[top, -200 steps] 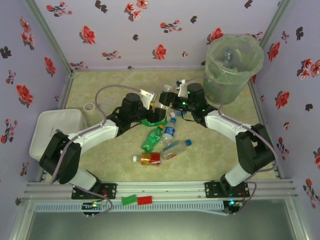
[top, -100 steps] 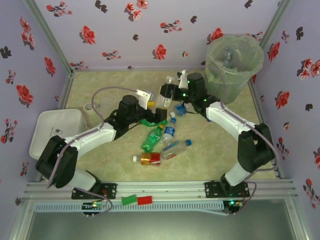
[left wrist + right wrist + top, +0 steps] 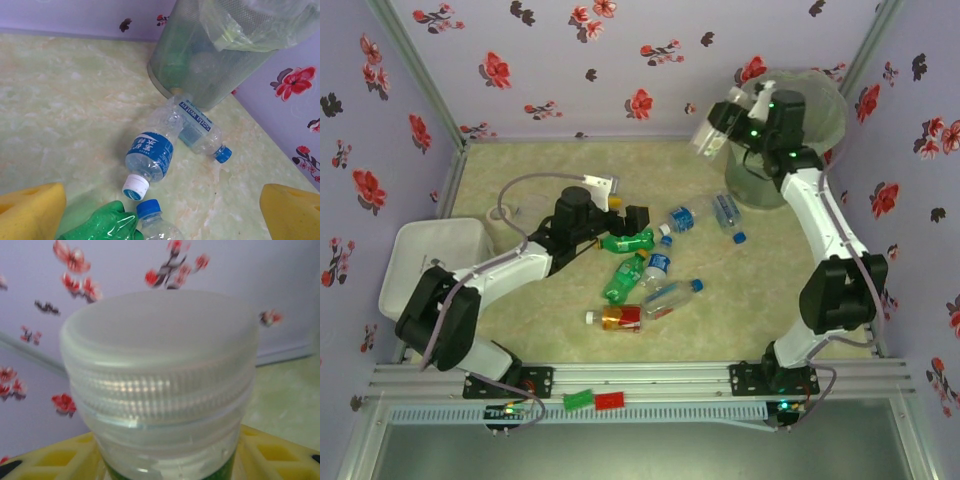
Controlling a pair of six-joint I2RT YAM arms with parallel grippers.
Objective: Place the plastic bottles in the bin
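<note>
Plastic, thin and clear, was what the right gripper (image 3: 718,130) had in its grip: a clear bottle (image 3: 160,370) with a frosted cap, pinched just under the neck, with yellow pads (image 3: 280,450) showing on both sides of it. In the top view that gripper was high up at the left side of the bin (image 3: 838,118). We could not tell whether the bottle was already over the opening or just short of it.

The left gripper (image 3: 632,224) was well above the table, its jaws spread wide and holding nothing. A green bottle (image 3: 625,242) lay below it. From the left wrist we saw that bottle's lobed base between the two pads, touching a blue-capped bottle (image 3: 152,220). Past them lay a white-capped bottle (image 3: 150,152), and a fourth bottle (image 3: 200,130) rested at the foot of the bin. More were scattered mid-table, well apart from the bin.

We judged these bottles empty and very light, with soft walls that would dent under a hard squeeze. Being smooth and round, they would likely roll or squirt out of a careless pinch. The neck and the shoulder below the cap looked stiffest, so we would take hold there, or across the labelled waist with a gentle close. The green bottle was already creased, so we thought it should sit more steadily between the pads.
</note>
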